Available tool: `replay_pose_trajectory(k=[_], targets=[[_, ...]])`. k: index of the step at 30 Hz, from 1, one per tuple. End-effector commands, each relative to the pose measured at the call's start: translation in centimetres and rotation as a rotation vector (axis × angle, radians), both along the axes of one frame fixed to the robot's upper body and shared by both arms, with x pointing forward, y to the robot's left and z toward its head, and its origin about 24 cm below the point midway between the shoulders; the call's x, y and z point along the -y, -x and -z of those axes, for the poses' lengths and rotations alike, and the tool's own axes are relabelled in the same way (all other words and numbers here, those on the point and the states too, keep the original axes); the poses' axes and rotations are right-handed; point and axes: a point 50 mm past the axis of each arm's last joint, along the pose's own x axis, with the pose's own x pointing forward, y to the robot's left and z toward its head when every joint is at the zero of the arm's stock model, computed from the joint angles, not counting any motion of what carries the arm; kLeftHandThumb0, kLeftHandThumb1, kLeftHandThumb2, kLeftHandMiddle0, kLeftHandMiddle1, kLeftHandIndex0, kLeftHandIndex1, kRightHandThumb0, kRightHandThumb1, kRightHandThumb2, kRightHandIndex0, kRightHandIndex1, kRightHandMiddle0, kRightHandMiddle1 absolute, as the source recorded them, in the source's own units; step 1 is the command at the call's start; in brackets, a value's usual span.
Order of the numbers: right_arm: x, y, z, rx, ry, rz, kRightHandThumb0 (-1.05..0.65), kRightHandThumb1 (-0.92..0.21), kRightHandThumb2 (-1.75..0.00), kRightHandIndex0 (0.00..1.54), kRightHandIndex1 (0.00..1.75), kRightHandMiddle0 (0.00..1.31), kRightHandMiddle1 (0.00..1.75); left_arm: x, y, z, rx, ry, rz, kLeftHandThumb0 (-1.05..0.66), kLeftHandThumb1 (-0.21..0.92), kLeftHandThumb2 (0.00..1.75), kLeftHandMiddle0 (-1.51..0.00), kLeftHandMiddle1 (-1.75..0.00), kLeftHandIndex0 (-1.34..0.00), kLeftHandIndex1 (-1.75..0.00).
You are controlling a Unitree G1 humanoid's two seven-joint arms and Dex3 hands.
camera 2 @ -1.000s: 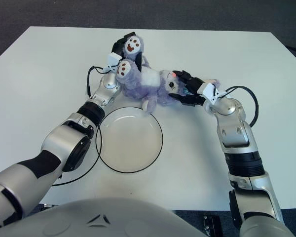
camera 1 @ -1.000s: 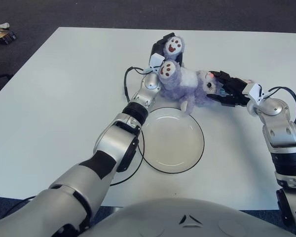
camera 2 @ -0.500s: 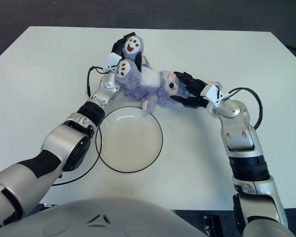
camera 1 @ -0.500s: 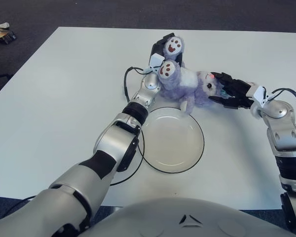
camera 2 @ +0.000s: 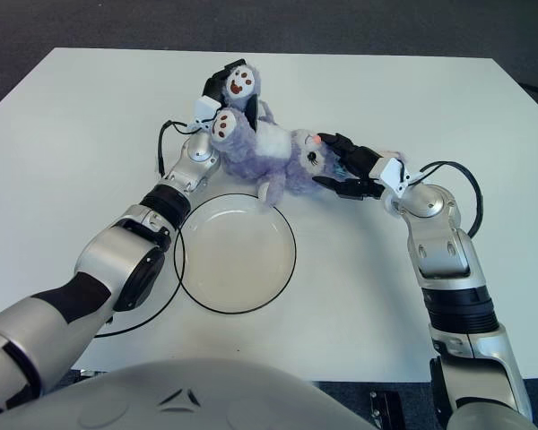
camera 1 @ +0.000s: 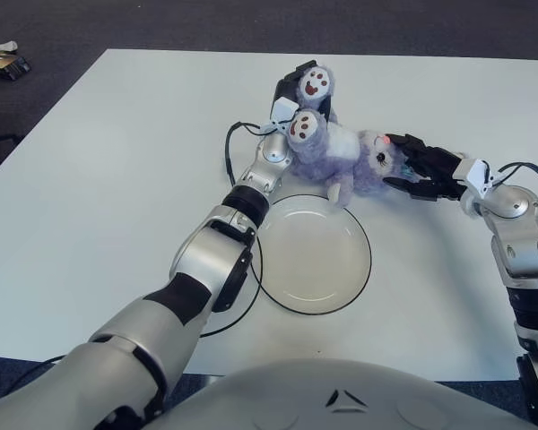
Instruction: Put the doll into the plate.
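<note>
the purple doll (camera 1: pixel 341 154) lay on the white table (camera 1: pixel 117 179), just beyond the far rim of the plate (camera 1: pixel 315 253), feet tipped up and none of it inside the plate. my left hand (camera 1: pixel 291 97) was curled around its raised legs at the far end. my right hand (camera 2: pixel 348 167) was at the head end, fingers (camera 2: pixel 339 185) open at the doll's head.

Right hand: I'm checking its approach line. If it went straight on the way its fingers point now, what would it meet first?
The right hand points toward the robot's left, at the doll; it would meet the doll's head first, which its fingertips already seem to touch.
</note>
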Motion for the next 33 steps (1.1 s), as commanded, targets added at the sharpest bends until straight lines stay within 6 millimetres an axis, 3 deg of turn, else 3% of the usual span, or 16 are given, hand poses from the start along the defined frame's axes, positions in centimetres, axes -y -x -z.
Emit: replay_pose_trajectory(k=[1,9,18,33], targets=[[0.1,0.5,0.7,-0.050,0.005,-0.038,-1.05,-0.92,-0.36,0.01,0.01,0.00,0.16,6.7,2.5,-2.4,0.007,0.114,0.167,0.52,0.18,1.48,-0.72,-1.75,-0.97,-1.75],[-0.6,1.0,1.3,-0.067,0.017,-0.052,-1.05,-0.91,-0.31,0.00,0.00,0.00,0.01,7.0,2.6,-2.5,0.002,0.113,0.172,0.52,0.18,1.49,-0.72,-1.75,-0.97,-1.75],[-1.2,0.9,2.7,-0.020,0.128,-0.050,-1.02,-0.86,-0.24,0.00,0.00,0.00,0.00,7.3,2.8,-2.5,-0.004,0.115,0.183,0.52,0.18,1.49,-0.72,-1.75,-0.97,-1.75],[-1.8,0.9,3.3,0.019,0.276,-0.078,-1.05,-0.90,-0.14,0.00,0.00,0.00,0.00,7.6,3.0,-2.8,0.003,0.126,0.186,0.52,0.18,1.48,-0.72,-1.75,-0.97,-1.75]])
